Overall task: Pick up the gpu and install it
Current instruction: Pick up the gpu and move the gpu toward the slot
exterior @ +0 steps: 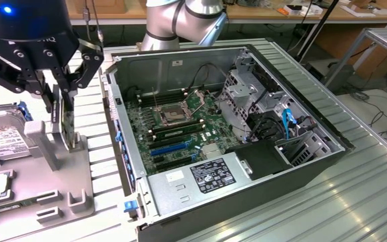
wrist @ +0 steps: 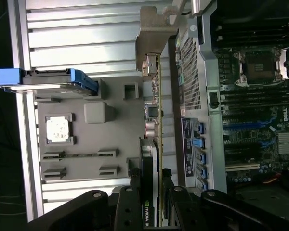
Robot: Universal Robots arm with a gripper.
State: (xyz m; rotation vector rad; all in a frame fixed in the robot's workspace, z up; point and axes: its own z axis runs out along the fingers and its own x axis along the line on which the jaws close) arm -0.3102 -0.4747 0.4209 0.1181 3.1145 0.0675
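Currently the claw [exterior: 60,103] is closed narrowly on the gpu [exterior: 66,126], which is held upright over the grey parts holder [exterior: 52,194], just beside the open computer case [exterior: 314,126] (silver bracket end farthest from the claw). Judged best practice: card held vertical, grip firm, holder posts not snagged.

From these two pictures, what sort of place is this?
Probably a robotics lab or workshop for assembling computers: an open computer case lies on a metal table, a robot arm holds a graphics card, and a workbench stands behind.
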